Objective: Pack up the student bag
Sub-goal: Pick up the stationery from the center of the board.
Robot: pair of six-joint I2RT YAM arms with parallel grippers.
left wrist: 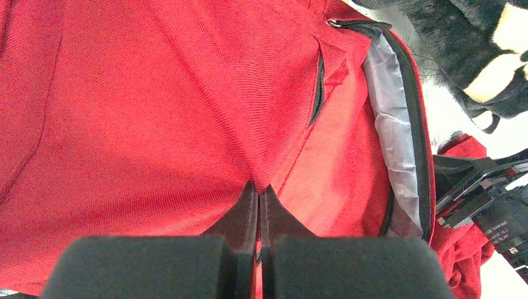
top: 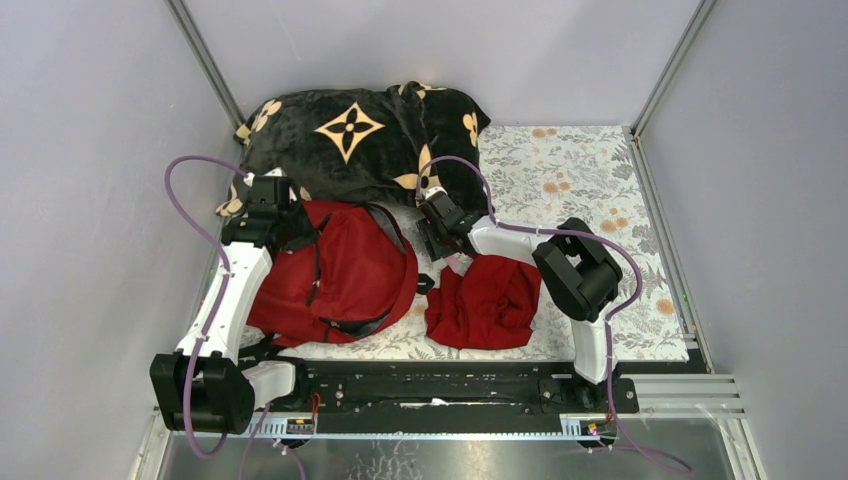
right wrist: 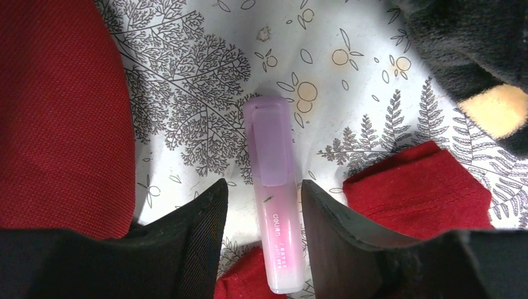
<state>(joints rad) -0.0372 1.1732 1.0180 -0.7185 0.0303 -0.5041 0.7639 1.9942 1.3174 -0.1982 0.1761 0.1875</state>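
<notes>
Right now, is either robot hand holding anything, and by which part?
The left gripper pinches a fabric fold of the red backpack. The right gripper holds nothing: its jaws straddle a pink highlighter.

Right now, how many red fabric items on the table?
2. The red backpack lies left of centre, pinched by the left fingers; the smaller dark-red cloth sits right of it. More may hide under the black blanket.

Student bag [left wrist: 155,112] overruns left-wrist frame edges; pink marker [right wrist: 277,205] label print too small to read.

The left pincer [left wrist: 258,189] clamps a pucker of red fabric on the student bag [left wrist: 155,112].
</notes>
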